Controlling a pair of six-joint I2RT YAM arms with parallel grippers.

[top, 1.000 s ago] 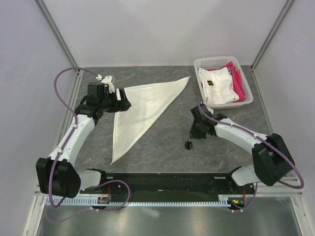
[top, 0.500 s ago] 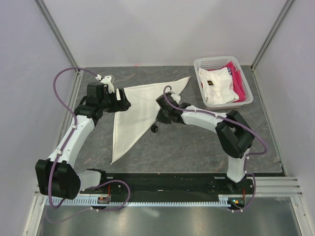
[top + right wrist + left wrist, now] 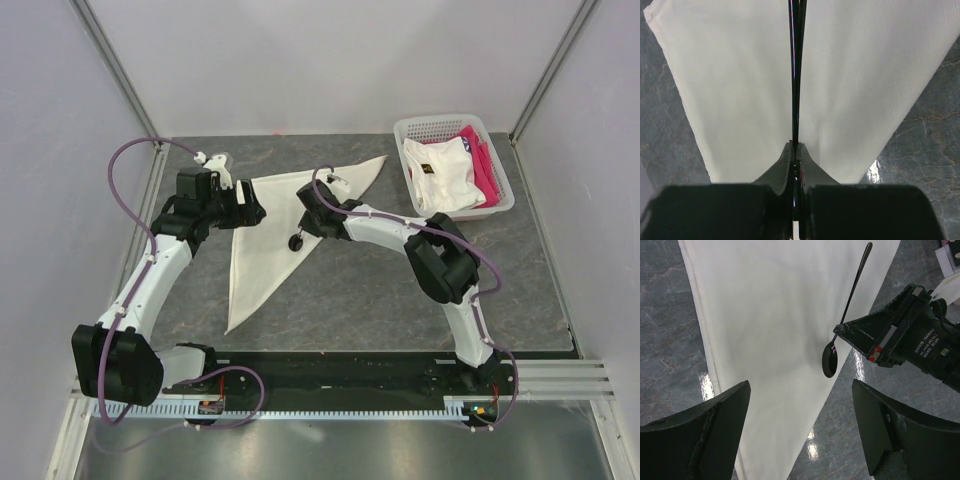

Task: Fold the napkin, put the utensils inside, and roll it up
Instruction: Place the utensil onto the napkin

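Observation:
The cream-white napkin [image 3: 268,228] lies folded into a long triangle on the grey table, also seen in the left wrist view [image 3: 765,315] and the right wrist view [image 3: 735,75]. My right gripper [image 3: 312,216] hovers over its right edge, shut on the handle of the slim black spoon [image 3: 296,243]. The spoon [image 3: 830,360] hangs above the cloth with its bowl toward the near side. In the right wrist view the thin handle [image 3: 796,75] runs straight out from the pinched tips [image 3: 795,148]. My left gripper [image 3: 801,405] stays open and holds nothing, at the napkin's left corner [image 3: 248,210].
A white plastic basket [image 3: 500,205] stands at the back right with a white garment [image 3: 440,178] and a pink cloth [image 3: 484,165] in it. Pale walls and metal posts enclose the table on three sides.
The right arm has swung left from the table's middle right, carrying the spoon over the napkin's right edge. The left arm and the napkin have not moved.

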